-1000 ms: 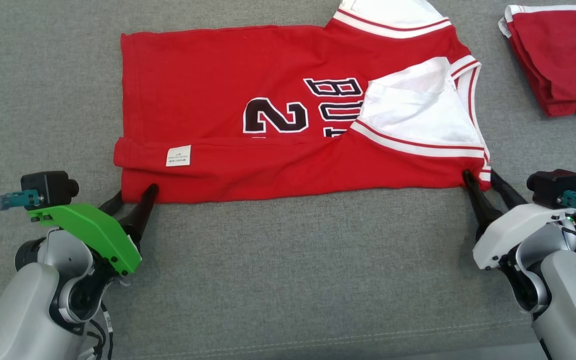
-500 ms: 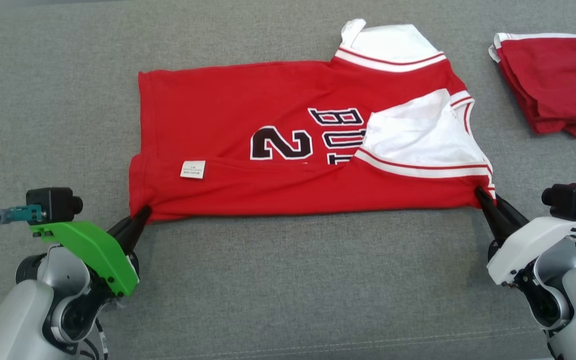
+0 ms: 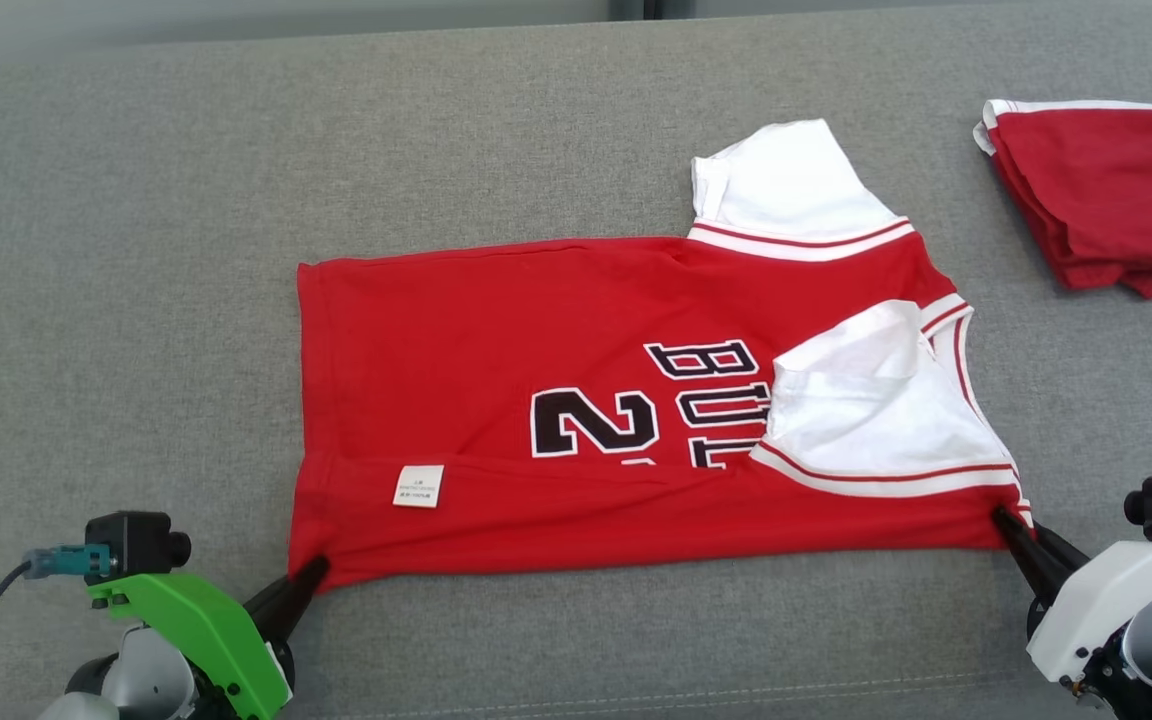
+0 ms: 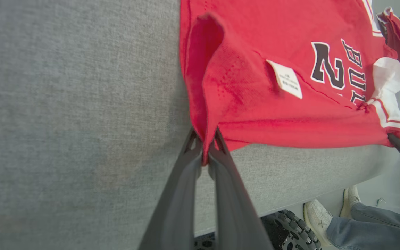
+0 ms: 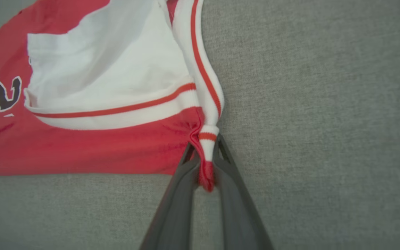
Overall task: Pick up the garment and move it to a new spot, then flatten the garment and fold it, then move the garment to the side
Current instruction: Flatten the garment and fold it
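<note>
- Toward the front edge of the grey worktop [image 3: 136, 250], middle to right, lies the garment [image 3: 576, 330]: a red jersey spread sideways, its near strip turned over so that the label [image 3: 418, 486] shows, and a white sleeve [image 3: 866, 400] folded in on top.
- Left tool [image 3: 311, 575]: fingers together, clamped on the near left hem corner; the cloth bunches into the pinch.
- Right tool [image 3: 1006, 522]: fingers together on the near right corner, with the striped trim twisted between them.
- Judged step: dragging the whole garment by its near edge toward the front of the worktop.
- To do it well: move both tools at one height and one pace, with light tension along the edge and no hard pull outward, since both bites are thin.
- Mind the sleeve; it may flip out.
- Far right corner: a folded red pile [image 3: 1096, 200], well apart from the garment.
</note>
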